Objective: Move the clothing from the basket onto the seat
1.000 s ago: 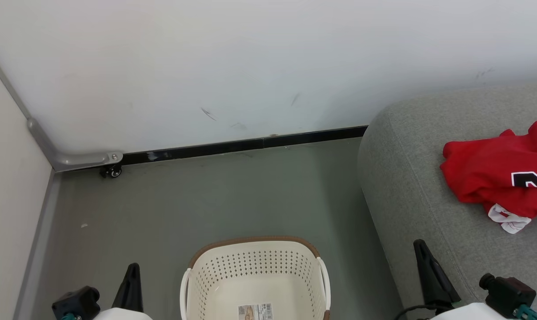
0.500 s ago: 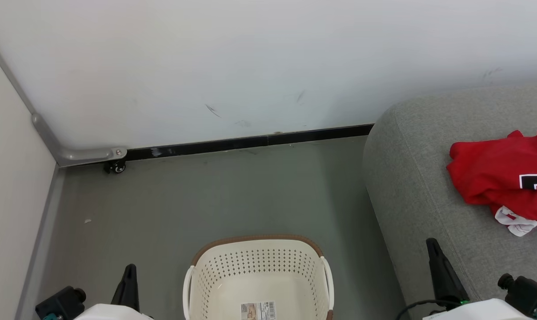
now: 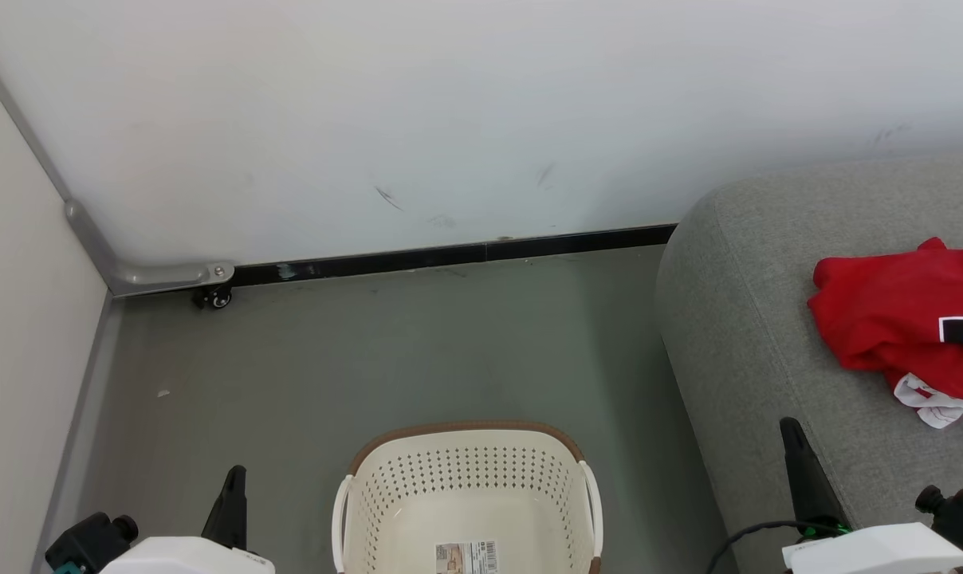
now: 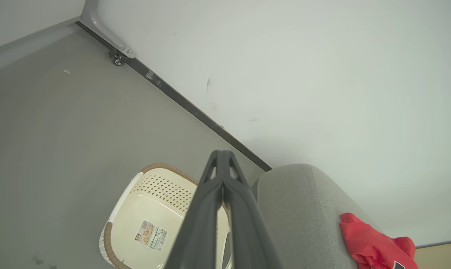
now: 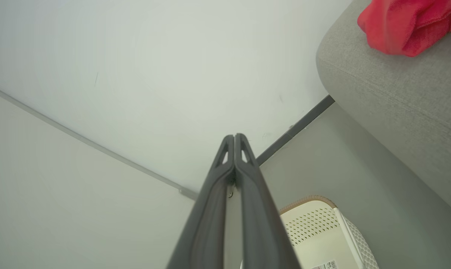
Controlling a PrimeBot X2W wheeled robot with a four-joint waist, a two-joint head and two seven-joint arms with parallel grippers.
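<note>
I see both finger pairs pressed tip to tip, left gripper (image 3: 235, 481) at seven o'clock, right gripper (image 3: 792, 440) at five beside the seat (image 3: 748, 343), basket (image 3: 465, 470) at six, clothing (image 3: 888, 319) on the seat at three, caster wheel (image 3: 217, 298) at nine.

The clothing (image 3: 896, 319) runs off the right edge; the basket (image 3: 465, 470), the bottom. Its sticker (image 3: 465, 556) is unreadably small.

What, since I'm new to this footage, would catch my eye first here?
The red clothing, heaped on the grey seat at the right, stands out most. Next comes the cream basket on the floor at bottom centre, a barcode sticker on its bottom.
</note>
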